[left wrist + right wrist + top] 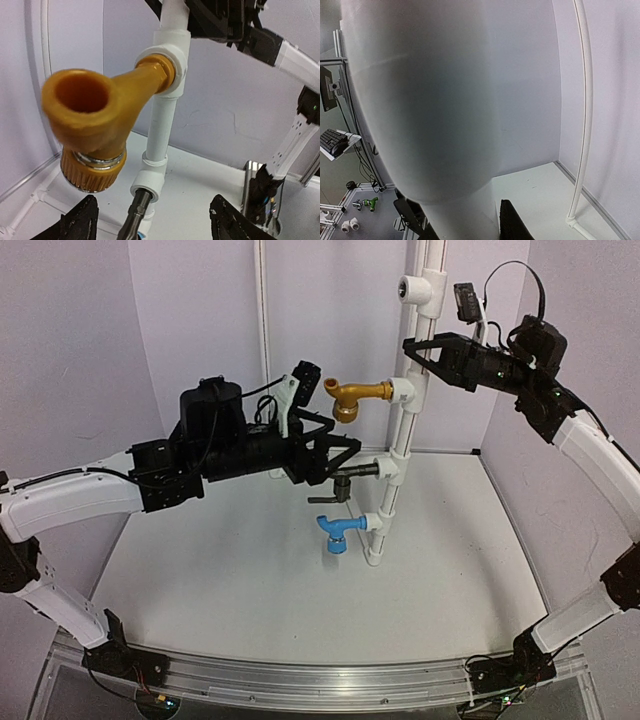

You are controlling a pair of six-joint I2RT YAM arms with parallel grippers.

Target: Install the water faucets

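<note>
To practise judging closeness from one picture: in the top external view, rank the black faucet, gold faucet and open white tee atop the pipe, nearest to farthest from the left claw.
1. Black faucet, right at the left claw, midway up the pipe.
2. Gold faucet, just above the claw, one level higher.
3. Open white tee, far up and right, at the pipe's top.

The gold faucet (355, 393), black faucet (345, 483) and blue faucet (335, 528) meet a white pipe (404, 435).
</note>
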